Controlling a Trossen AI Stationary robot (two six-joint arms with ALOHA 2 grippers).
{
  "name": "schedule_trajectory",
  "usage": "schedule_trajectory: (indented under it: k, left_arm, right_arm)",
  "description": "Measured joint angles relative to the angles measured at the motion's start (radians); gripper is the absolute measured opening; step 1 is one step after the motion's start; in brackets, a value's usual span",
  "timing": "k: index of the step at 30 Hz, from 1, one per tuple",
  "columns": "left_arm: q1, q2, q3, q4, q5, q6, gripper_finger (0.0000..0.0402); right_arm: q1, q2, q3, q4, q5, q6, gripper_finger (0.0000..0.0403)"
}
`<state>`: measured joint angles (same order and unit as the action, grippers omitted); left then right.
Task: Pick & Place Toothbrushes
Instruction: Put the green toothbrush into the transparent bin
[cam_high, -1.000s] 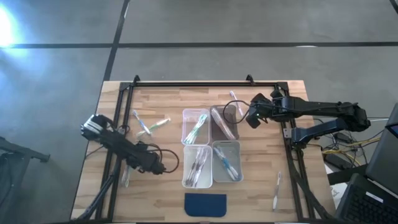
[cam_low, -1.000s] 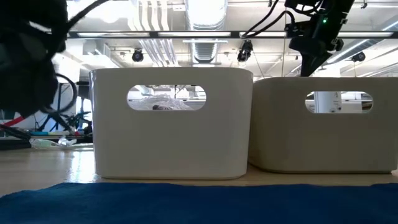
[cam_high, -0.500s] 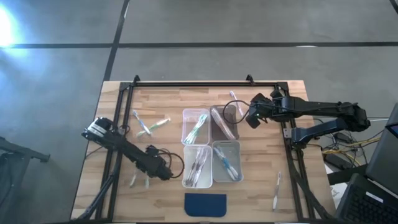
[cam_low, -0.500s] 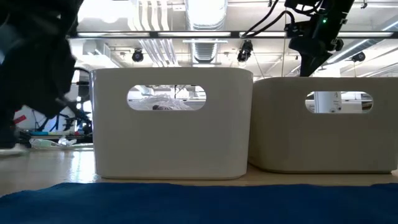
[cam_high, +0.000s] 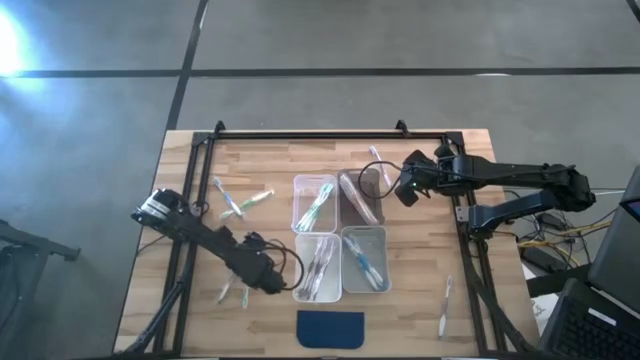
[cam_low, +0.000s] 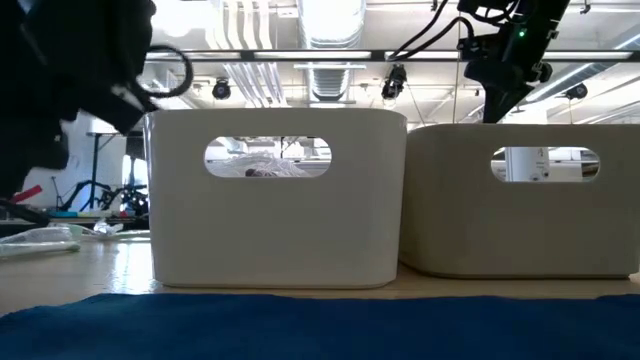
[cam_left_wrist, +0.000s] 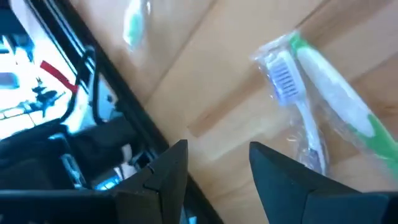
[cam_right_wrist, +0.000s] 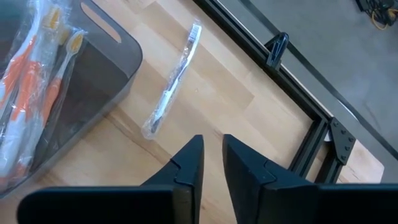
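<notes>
Wrapped toothbrushes lie flat on the wood: a few at the far left (cam_high: 232, 200), two (cam_high: 234, 292) near my left arm, one (cam_high: 375, 160) beyond the bins, one (cam_high: 445, 305) at the near right. Others lie in four bins (cam_high: 338, 232). My left gripper (cam_high: 272, 283) hovers open beside the near left bin (cam_high: 316, 267). In its wrist view a green-handled toothbrush (cam_left_wrist: 317, 109) lies past the fingers, with nothing between them. My right gripper (cam_right_wrist: 212, 158) hangs above the table by the far right bin (cam_high: 360, 197), shut to a narrow slit and holding nothing.
A dark blue pad (cam_high: 331, 328) lies at the near edge, in front of the bins. Black frame rails (cam_high: 330, 135) run along the far and side edges of the table. The far right bin (cam_right_wrist: 93, 68) holds orange toothbrushes (cam_right_wrist: 31, 87).
My left gripper has risen and gone toward the table's right and near edges, closer to the near left bin, staying open. The two toothbrushes that its arm had covered now show on the wood beside it.
</notes>
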<state>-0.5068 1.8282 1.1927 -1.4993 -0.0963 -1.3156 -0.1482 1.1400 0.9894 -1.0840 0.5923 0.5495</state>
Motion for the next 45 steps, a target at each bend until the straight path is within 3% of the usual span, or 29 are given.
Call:
schedule_trajectory:
  k: [4, 8, 14, 19, 22, 32, 45]
  left_arm:
    - [0.0, 0.0, 0.067, 0.012, -0.04, 0.067, 0.0177]
    - [-0.003, 0.0, 0.125, 0.094, -0.042, 0.292, 0.0177]
    - [-0.006, 0.0, 0.169, 0.208, -0.049, 0.849, 0.0177]
    - [-0.008, -0.001, 0.155, 0.208, 0.008, 1.421, 0.0177]
    - [-0.013, -0.001, 0.135, 0.23, 0.041, 1.616, 0.0177]
    - [-0.049, -0.002, 0.098, 0.226, 0.069, 1.732, 0.0177]
    - [-0.053, -0.002, -0.02, 0.389, 0.081, 1.843, 0.0177]
  right_arm:
    - [0.0, 0.0, 0.0, 0.0, -0.001, 0.0, 0.0044]
    - [0.0, 0.0, 0.0, 0.0, -0.001, 0.0, 0.0045]
    - [0.0, 0.0, 0.0, 0.0, -0.002, 0.0, 0.006]
    - [0.0, 0.0, 0.0, -0.001, -0.026, -0.003, 0.0075]
    - [0.0, 0.0, 0.0, -0.001, -0.036, -0.003, 0.0082]
    - [0.0, 0.0, 0.0, -0.001, -0.051, 0.0, 0.0095]
    - [0.0, 0.0, 0.0, 0.0, -0.052, 0.023, 0.0053]
